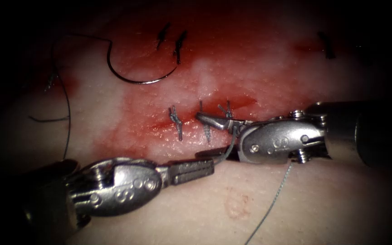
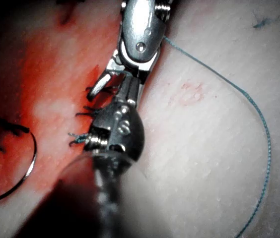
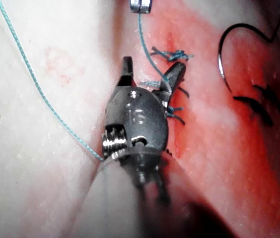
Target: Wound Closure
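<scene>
Reddened tissue carries the stitched cut. Up and left of the cut, the curved needle lies loose on the surface, held by neither tool. Closed on the thread, the left pincer sits below the cut. Over the stitches, the right pincer gapes wide, holding nothing.

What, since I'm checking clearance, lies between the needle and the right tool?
Endoscope view: red fluid on tissue, and stitches. The needle lies loose; the left tool holds thread between the right tool's open fingers.
</scene>
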Robot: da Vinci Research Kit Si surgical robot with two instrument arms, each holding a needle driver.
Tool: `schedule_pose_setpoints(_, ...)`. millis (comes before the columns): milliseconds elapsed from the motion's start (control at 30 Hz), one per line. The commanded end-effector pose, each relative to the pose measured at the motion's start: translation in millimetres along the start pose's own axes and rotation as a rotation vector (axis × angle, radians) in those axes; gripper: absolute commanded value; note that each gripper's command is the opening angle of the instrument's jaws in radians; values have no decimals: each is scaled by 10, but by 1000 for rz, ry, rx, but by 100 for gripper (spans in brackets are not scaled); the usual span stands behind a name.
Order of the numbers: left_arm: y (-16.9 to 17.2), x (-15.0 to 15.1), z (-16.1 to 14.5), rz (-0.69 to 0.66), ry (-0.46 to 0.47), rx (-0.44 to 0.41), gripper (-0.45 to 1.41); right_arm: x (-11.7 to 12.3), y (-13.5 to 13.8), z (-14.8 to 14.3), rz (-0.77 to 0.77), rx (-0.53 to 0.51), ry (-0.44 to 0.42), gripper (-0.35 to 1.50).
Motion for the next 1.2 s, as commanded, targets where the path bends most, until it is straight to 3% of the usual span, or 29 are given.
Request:
schedule_pose_setpoints(33,-4,-5,1,-3,-13,9,-45,3,4,-12,14,-12,1,148)
schedule_pose_setpoints(100,-9,-8,-7,-6,-21,19,-45,6,11,-24,27,-23,6,148)
schedule_pose_setpoints(167,-24,-15,-34,-18,-36,52,-45,13,28,-46,56,-65,26,148)
schedule_pose_setpoints(367,-43,-44,-75,-68,-101,105,-45,14,41,-63,82,-111,20,148)
schedule_pose_setpoints(500,-37,-67,-70,-67,-174,74,-45,11,38,-60,78,-118,22,148)
schedule_pose_setpoints(667,-23,-123,-43,-117,-366,38,-45,11,34,-57,74,-115,15,148)
schedule_pose_setpoints(833,-20,-149,-32,-142,-412,48,-40,11,34,-57,74,-116,15,148)
schedule_pose_setpoints(867,-19,-161,-26,-168,-423,51,-8,11,34,-56,74,-116,15,148)
schedule_pose_setpoints(900,-18,-166,-25,-187,-425,51,9,11,33,-56,74,-117,14,148)
schedule_pose_setpoints(933,-18,-166,-25,-187,-425,51,9,11,33,-56,74,-117,14,148)
schedule_pose_setpoints(967,-14,-175,-21,-225,-433,41,54,11,33,-56,74,-117,14,148)
schedule_pose_setpoints(1100,0,-184,-21,-311,-472,-7,84,12,33,-56,74,-117,14,148)
schedule_pose_setpoints(1200,13,-181,-29,-366,-517,-64,86,12,32,-57,74,-119,12,148)
